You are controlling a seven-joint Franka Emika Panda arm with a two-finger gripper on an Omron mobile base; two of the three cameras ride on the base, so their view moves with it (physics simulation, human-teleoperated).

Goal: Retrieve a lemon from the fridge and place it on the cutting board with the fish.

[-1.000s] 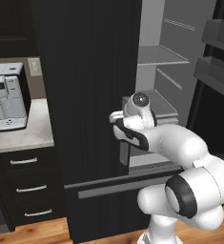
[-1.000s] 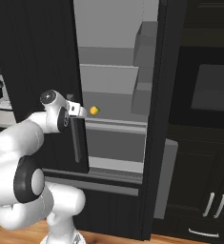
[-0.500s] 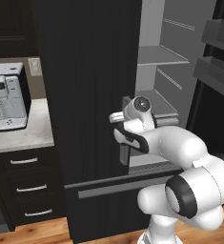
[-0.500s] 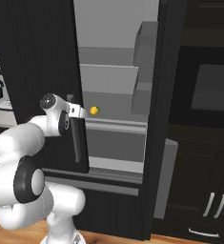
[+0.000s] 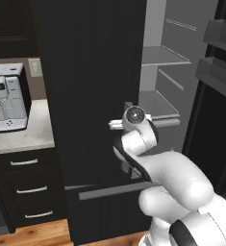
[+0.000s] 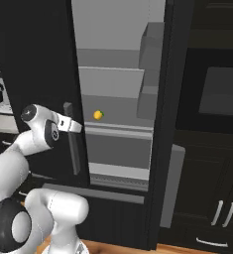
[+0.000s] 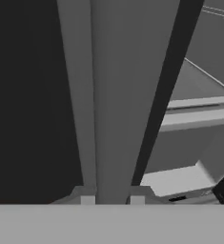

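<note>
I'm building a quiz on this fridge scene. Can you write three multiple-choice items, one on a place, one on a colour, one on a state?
1. Where does the lemon lie?
A. on a fridge shelf
B. on the counter
C. in the claw

2. What colour is the outside of the fridge door?
A. white
B. black
C. red

3. How is the claw set?
A. wide open in free air
B. shut on the lemon
C. shut on the grey door handle

Answers: 1 A, it sits on the light grey shelf inside. 2 B, the door panel is black. 3 C, the fingertips flank the bar.
</note>
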